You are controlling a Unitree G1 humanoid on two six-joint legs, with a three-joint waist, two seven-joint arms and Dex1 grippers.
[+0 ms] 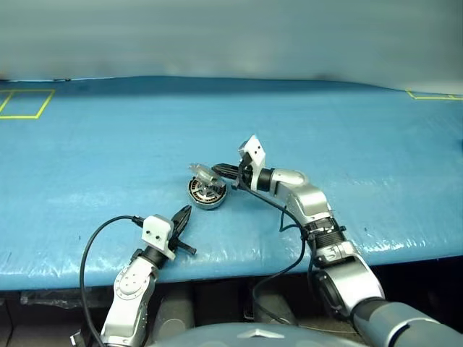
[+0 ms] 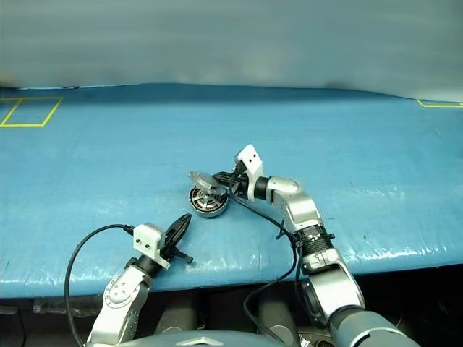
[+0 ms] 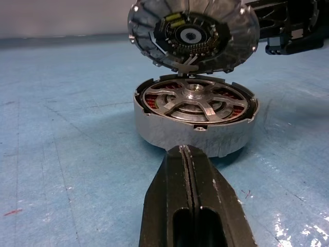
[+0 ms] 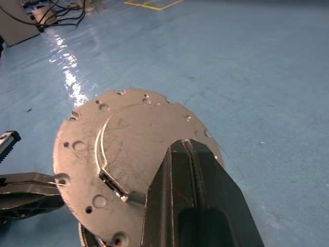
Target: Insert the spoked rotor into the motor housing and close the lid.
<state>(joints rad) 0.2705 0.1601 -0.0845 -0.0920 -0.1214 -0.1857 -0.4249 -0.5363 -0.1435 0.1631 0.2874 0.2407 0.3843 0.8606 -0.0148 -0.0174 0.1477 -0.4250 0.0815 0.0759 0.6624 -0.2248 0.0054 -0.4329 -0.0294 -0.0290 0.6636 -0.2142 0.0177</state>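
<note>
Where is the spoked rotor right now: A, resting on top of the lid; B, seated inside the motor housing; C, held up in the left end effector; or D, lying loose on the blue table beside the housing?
B: in the left wrist view the spoked rotor sits down inside the motor housing, copper windings showing through its gaps, while the lid is tilted above it, not yet closed.

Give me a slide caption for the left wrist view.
Lid held tilted above motor housing, spoked rotor already seated inside.
</note>
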